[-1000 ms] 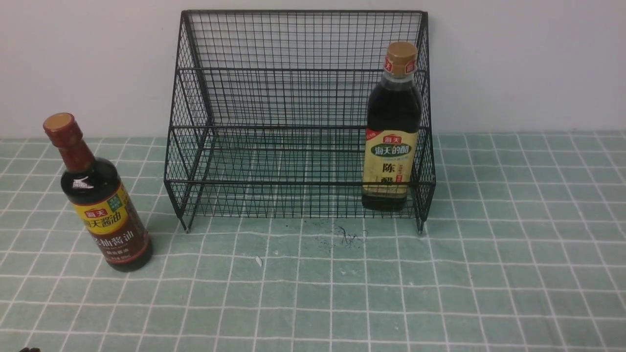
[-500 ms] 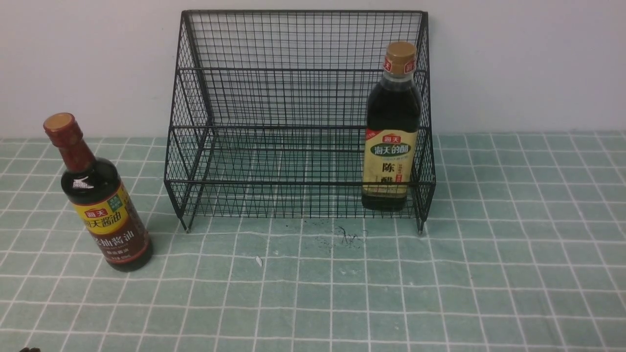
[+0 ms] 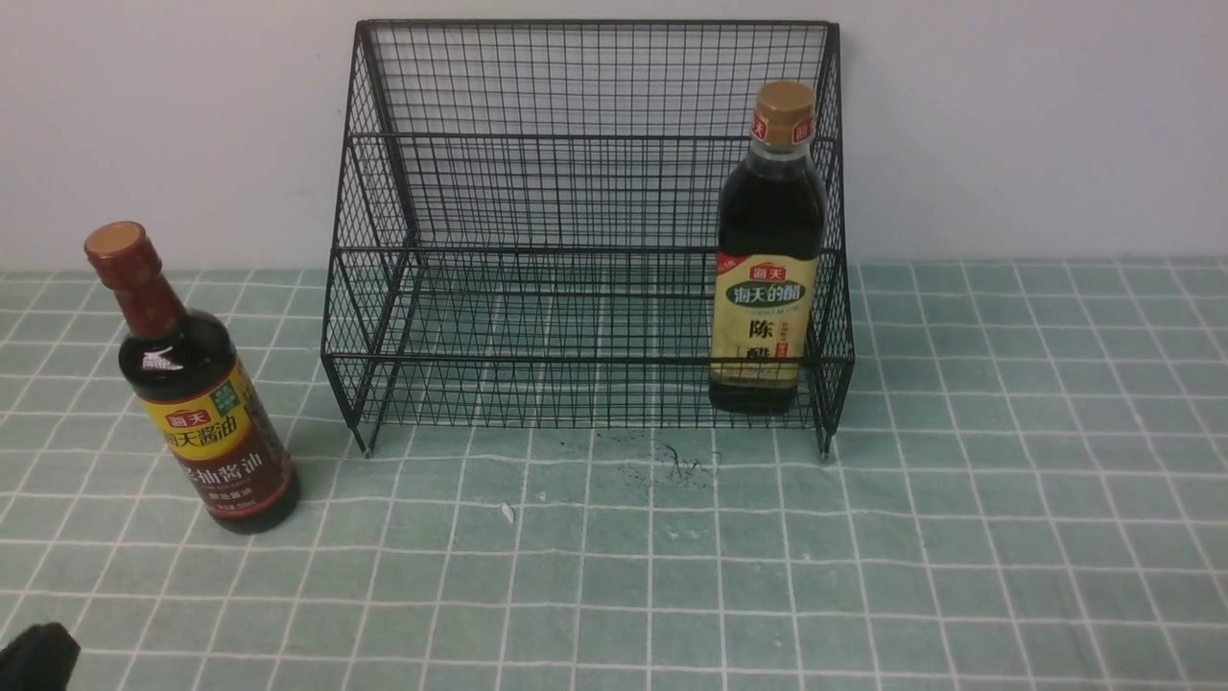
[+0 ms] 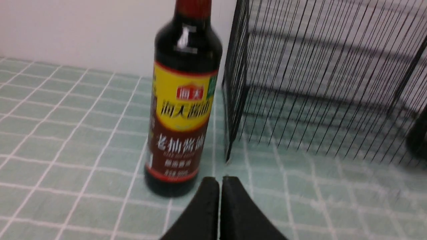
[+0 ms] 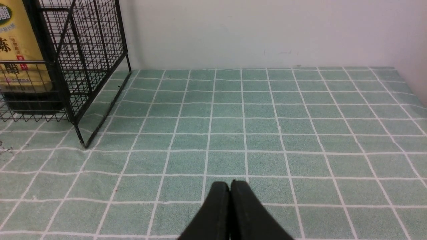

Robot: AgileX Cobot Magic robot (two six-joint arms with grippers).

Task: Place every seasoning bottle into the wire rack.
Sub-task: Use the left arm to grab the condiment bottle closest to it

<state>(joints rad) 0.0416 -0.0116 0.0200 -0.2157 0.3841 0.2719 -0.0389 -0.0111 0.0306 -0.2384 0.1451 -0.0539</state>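
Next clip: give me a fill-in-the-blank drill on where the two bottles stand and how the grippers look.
1. The gold-capped bottle stands inside the wire rack, at its ____ end.
2. The red-necked bottle stands on the tiled cloth, on the rack's ____ side.
3. Both the left gripper and the right gripper have their jaws ____.
4. The number of bottles not yet in the rack is ____.
Missing words: right; left; shut; one.

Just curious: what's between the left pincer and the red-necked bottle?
Only bare checked cloth, seen in the left wrist view, between left pincer and red-necked bottle.
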